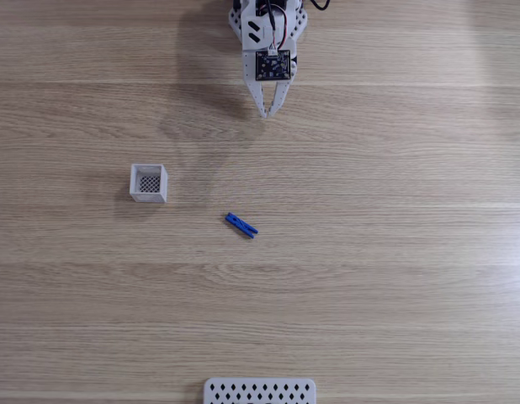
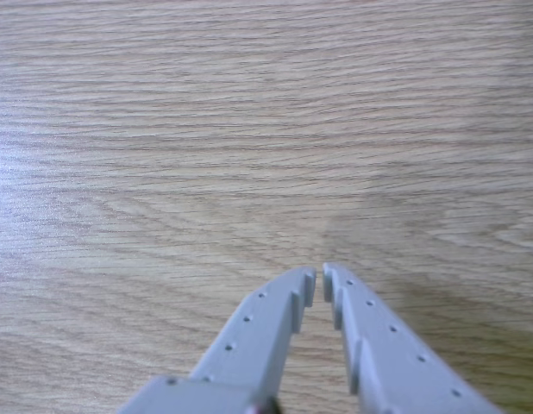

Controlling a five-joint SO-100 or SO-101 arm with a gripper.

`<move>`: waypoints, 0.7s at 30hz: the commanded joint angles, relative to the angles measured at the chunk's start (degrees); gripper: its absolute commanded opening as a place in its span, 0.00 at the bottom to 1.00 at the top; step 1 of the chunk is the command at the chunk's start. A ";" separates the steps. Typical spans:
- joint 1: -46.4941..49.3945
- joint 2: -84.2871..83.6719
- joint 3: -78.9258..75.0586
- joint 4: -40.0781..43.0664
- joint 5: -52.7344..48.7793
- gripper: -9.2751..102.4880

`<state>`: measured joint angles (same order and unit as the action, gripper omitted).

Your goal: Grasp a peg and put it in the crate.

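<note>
A slim bright blue peg [image 1: 241, 225] lies flat on the wooden table near the middle of the fixed view, slanted down to the right. The small square white crate [image 1: 148, 183] with a dark mesh bottom stands to its left, with nothing in it. My white gripper [image 1: 267, 112] hangs at the top centre, well above the peg in the picture, its fingertips together. In the other view the two grey fingers [image 2: 275, 328] meet at their tips over bare wood, and the gripper [image 2: 319, 278] holds nothing.
A wide flat white panel [image 1: 259, 391] with diamond-shaped holes lies at the bottom edge of the fixed view. The wooden tabletop [image 1: 395, 252] stretches around everything.
</note>
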<state>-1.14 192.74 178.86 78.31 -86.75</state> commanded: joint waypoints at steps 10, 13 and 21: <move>-1.41 1.58 1.23 0.26 0.62 0.08; -1.41 1.58 1.23 0.26 0.62 0.08; -1.41 1.23 1.14 0.26 -0.35 0.08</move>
<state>-1.93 192.74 178.86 78.31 -86.75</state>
